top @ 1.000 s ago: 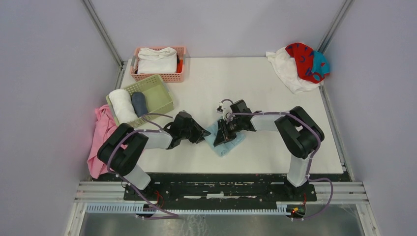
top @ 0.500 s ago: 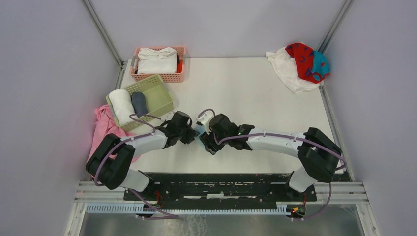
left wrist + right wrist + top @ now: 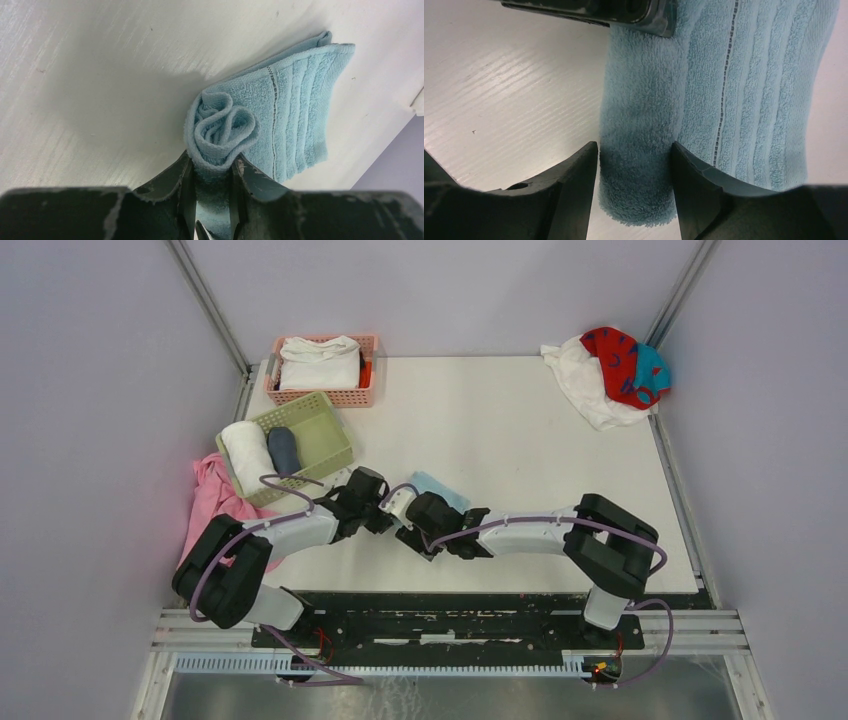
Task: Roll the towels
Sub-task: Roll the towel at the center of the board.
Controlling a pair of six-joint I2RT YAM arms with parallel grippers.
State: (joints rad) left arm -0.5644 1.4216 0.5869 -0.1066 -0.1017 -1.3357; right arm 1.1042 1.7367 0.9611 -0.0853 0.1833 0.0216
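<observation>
Left tool (image 3: 212, 167) clamping blue towel (image 3: 295, 100), right tool (image 3: 634, 165) opposite, astride

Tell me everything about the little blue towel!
The blue towel is fluffy terry with ribbed stripes. It lies on the white table, half rolled: one side a spiral roll, the rest flat. The left gripper pinches one end of the roll; the right gripper straddles the other end, jaws open.

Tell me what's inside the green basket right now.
Two rolls lie side by side: a rolled white towel and a smaller rolled dark blue-grey towel. The rest of the green basket is bare. Anything beneath the rolls is covered.
</observation>
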